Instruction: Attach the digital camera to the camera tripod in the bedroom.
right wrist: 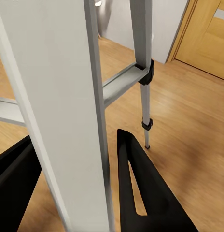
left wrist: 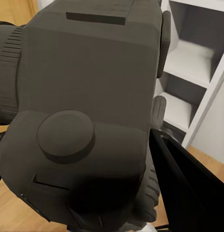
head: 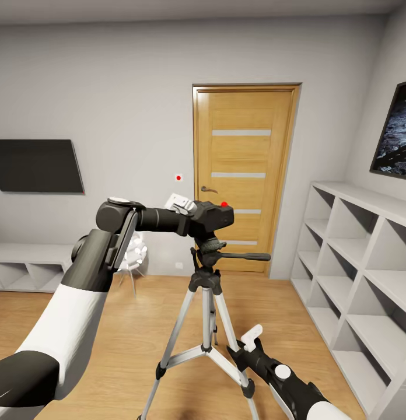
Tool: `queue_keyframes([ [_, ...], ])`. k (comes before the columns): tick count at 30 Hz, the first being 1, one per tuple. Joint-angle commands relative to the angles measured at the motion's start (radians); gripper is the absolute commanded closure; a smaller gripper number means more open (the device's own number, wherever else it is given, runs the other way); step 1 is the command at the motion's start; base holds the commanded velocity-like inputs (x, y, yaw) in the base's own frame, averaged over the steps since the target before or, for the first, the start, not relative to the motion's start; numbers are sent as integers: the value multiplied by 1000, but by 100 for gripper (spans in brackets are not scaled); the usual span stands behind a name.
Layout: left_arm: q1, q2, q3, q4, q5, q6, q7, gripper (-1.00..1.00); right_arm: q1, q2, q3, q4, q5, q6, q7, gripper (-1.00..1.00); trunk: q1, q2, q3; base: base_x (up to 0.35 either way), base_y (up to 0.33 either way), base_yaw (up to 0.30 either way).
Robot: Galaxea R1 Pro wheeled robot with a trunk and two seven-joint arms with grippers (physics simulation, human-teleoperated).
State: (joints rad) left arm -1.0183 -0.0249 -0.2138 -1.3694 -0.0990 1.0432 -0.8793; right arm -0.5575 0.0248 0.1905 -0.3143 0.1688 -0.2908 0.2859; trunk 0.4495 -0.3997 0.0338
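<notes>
The black digital camera [head: 213, 216] with its red button sits on top of the camera tripod [head: 206, 280], right over the black head and its side handle [head: 244, 256]. My left gripper [head: 191, 211] is shut on the camera's left side. In the left wrist view the camera body [left wrist: 88, 111] looms close, with one black finger [left wrist: 189, 193] beside it. Low down, my right gripper [head: 241, 350] is closed around the tripod's front right silver leg. In the right wrist view that leg [right wrist: 68, 121] runs between the two black fingers [right wrist: 141, 193].
An oak door [head: 244, 175] with frosted strips stands behind the tripod. Grey cube shelving [head: 360, 262] lines the right wall. A dark screen [head: 37, 166] hangs at the left above a low grey bench [head: 28, 262], with a white chair [head: 135, 256] behind my left arm.
</notes>
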Motion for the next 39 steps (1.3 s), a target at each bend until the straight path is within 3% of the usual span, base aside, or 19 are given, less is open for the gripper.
queue_keyframes([
  [1, -1, -1, 1, 0, -10, 4, -12, 100, 1, 0, 21, 4, 21, -4, -1, 100, 1, 0, -1, 0, 0, 0],
  [15, 0, 4, -2, 0, -10, 4, -12, 100, 2, 0, 24, 4, 21, -20, -1, 100, 1, 0, -1, 0, 0, 0],
  [29, -1, 33, -9, 0, -10, 4, -12, 100, 1, 0, 24, 4, 21, -21, -1, 100, 1, 0, -1, 0, 0, 0],
  [39, 0, 38, -27, 0, -10, 4, -12, 100, 1, 0, 24, 4, 21, -21, -1, 100, 1, 0, -1, 0, 0, 0],
])
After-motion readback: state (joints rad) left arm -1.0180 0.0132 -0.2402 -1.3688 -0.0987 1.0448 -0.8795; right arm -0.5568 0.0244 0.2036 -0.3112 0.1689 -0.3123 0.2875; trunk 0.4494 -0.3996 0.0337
